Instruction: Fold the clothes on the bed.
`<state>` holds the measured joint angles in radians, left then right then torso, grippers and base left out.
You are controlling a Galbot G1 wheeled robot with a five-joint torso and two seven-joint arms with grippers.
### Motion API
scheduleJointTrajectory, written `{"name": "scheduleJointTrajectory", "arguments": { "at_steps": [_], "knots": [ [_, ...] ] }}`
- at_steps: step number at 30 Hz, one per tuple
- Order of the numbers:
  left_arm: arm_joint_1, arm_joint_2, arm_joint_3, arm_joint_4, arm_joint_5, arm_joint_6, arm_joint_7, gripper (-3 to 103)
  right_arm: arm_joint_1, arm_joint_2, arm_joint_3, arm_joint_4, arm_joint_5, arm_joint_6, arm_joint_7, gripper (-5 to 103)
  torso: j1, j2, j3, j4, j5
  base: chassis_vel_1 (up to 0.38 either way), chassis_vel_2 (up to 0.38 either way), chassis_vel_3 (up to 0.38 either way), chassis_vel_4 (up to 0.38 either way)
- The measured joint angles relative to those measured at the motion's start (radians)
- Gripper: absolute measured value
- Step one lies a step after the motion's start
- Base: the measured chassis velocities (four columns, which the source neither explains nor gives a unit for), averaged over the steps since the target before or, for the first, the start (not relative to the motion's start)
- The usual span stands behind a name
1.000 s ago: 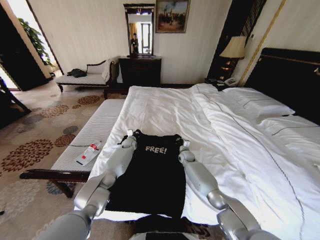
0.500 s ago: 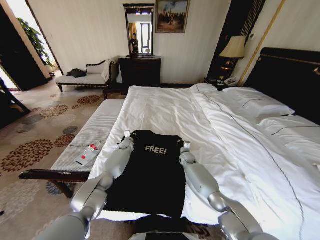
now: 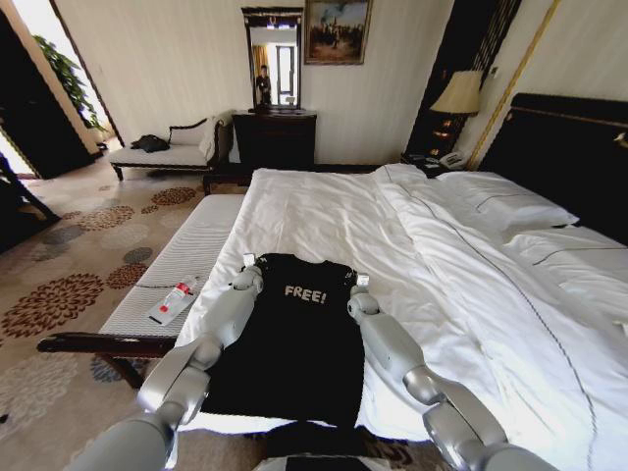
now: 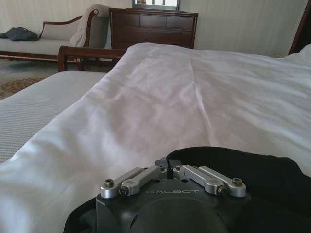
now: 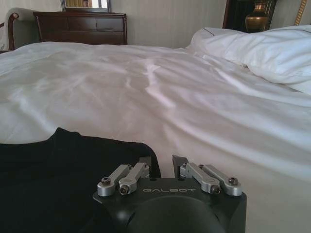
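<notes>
Now the black T-shirt [image 3: 294, 339] lies flat on the bed [image 3: 412, 235] near its 6 o'clock edge, "FREE!" facing up, collar toward 12 o'clock. At the shirt's 11 o'clock shoulder the left claw [image 3: 250, 265] has its tips drawn together against the black cloth's edge [image 4: 167, 164]. At the 1 o'clock shoulder the right claw [image 3: 359, 285] stands slightly apart, straddling the shirt's edge [image 5: 164, 165] without pinching it.
</notes>
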<state>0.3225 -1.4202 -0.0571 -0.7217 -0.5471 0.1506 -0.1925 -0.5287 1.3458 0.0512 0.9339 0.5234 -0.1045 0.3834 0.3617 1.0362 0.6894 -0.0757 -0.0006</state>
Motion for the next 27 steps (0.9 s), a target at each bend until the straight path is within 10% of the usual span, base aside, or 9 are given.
{"name": "scheduleJointTrajectory", "arguments": {
  "at_steps": [15, 27],
  "knots": [
    [0.23, 0.225, -0.03, -0.445, -0.141, -0.033, -0.072, 41, -0.212, -0.106, 0.124, 0.484, 0.154, 0.094, -0.052, 77, 0.0, 0.0, 0.0, 0.0006, -0.0003, 0.0, 0.0, 0.0, 0.0],
    [0.707, 0.387, -0.397, -0.897, -0.119, -0.035, -0.064, 89, -0.558, -0.116, 0.296, 0.807, 0.395, -0.022, 0.077, 100, -0.001, 0.0, 0.0, 0.001, -0.0003, 0.0, 0.0, 0.0, 0.0]
  ]
}}
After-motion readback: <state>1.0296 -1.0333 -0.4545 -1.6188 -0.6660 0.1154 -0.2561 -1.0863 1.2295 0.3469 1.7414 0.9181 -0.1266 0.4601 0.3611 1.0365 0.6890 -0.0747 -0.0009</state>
